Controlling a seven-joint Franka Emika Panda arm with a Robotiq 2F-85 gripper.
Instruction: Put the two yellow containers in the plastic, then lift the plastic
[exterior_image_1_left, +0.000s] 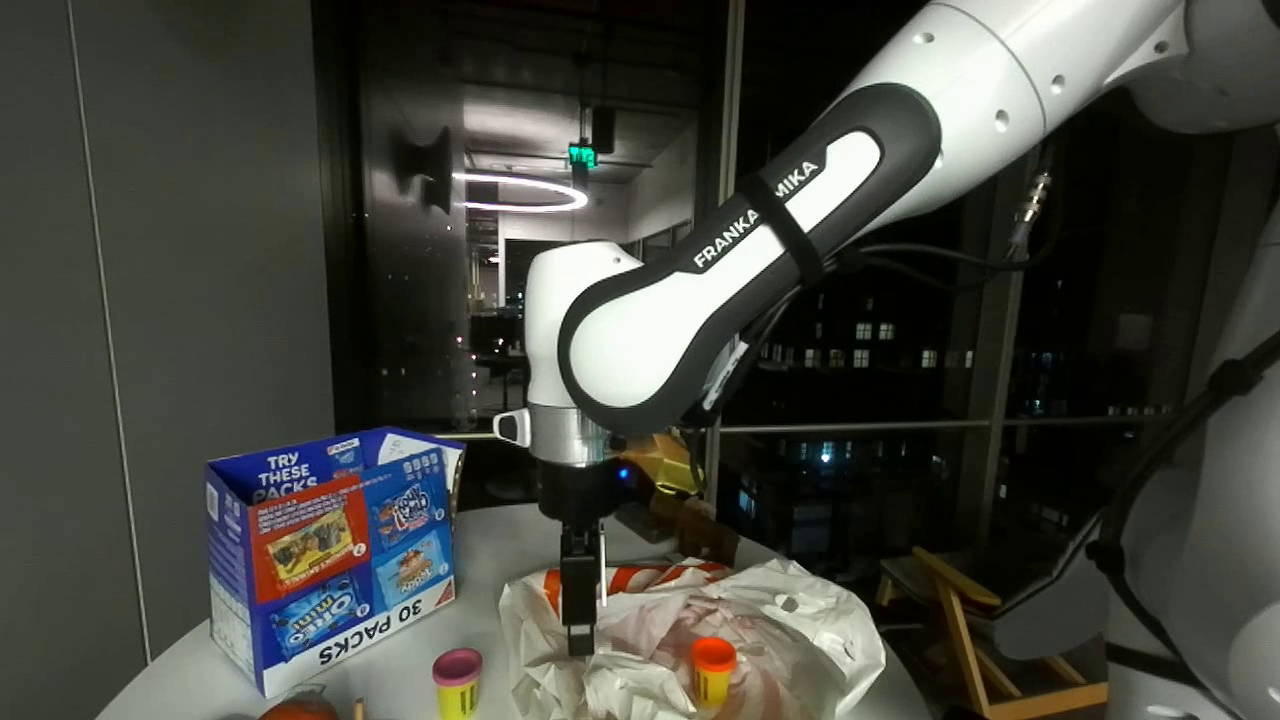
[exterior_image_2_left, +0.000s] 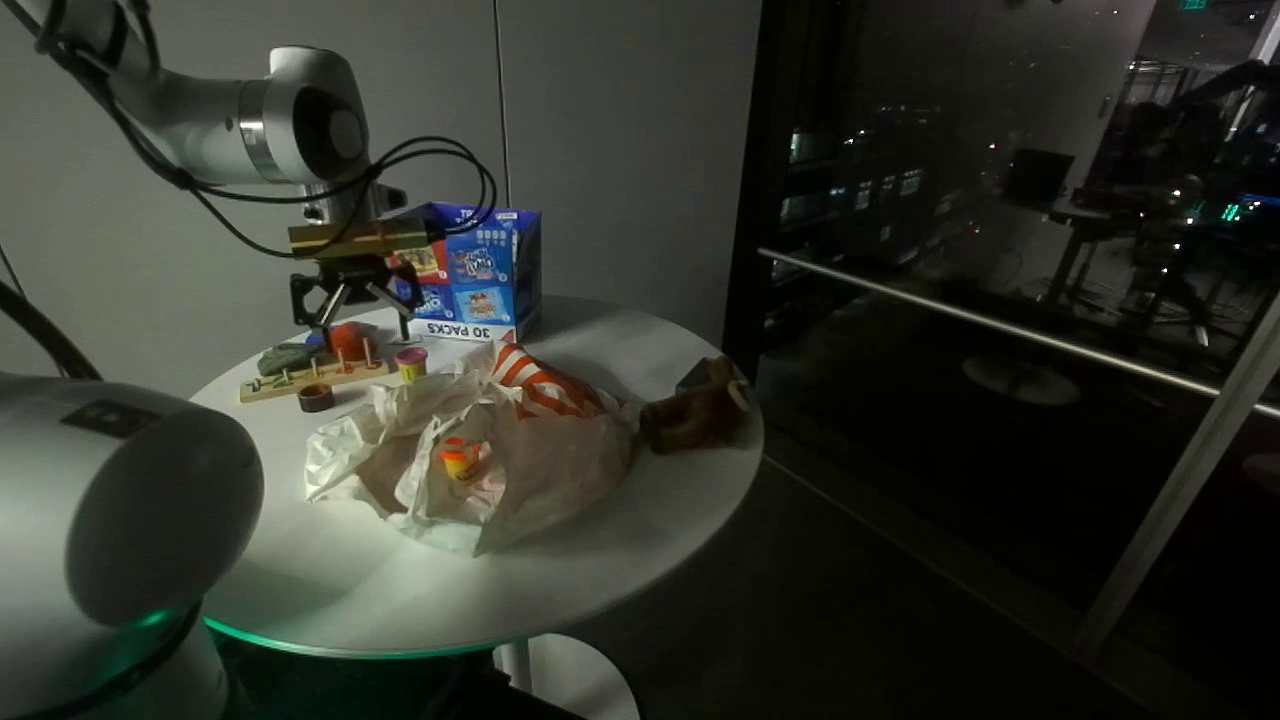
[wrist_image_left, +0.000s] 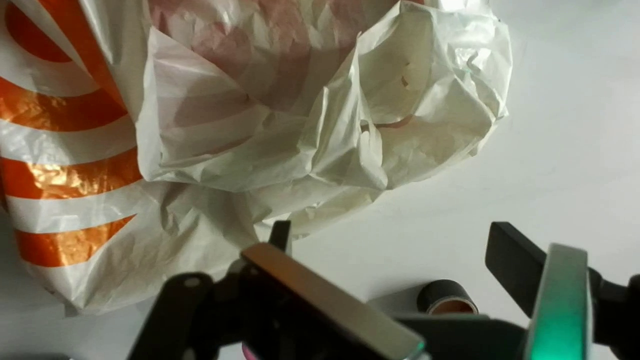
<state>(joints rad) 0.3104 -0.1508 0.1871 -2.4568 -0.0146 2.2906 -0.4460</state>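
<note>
The white plastic bag with orange stripes lies crumpled on the table in both exterior views (exterior_image_1_left: 810, 620) (exterior_image_2_left: 560, 450) and fills much of the wrist view (wrist_image_left: 225, 125). A yellow container with an orange lid (exterior_image_1_left: 712, 685) sits among the bag's folds, also in an exterior view (exterior_image_2_left: 460, 465). A yellow container with a pink lid (exterior_image_1_left: 458, 695) stands on the table beside the bag, also in an exterior view (exterior_image_2_left: 411, 368); only a pink edge (wrist_image_left: 248, 352) shows in the wrist view. My gripper (wrist_image_left: 387, 237) is open and empty, pointing down above the table near the bag's edge.
A blue snack box (exterior_image_1_left: 330, 560) stands at the table's edge. A small dark ring (wrist_image_left: 446, 299) lies below the gripper. A wooden peg board (exterior_image_2_left: 315, 378), a red round thing (exterior_image_2_left: 348, 342) and a green thing (exterior_image_2_left: 285, 358) lie nearby. A brown object (exterior_image_2_left: 695, 415) lies beyond the bag.
</note>
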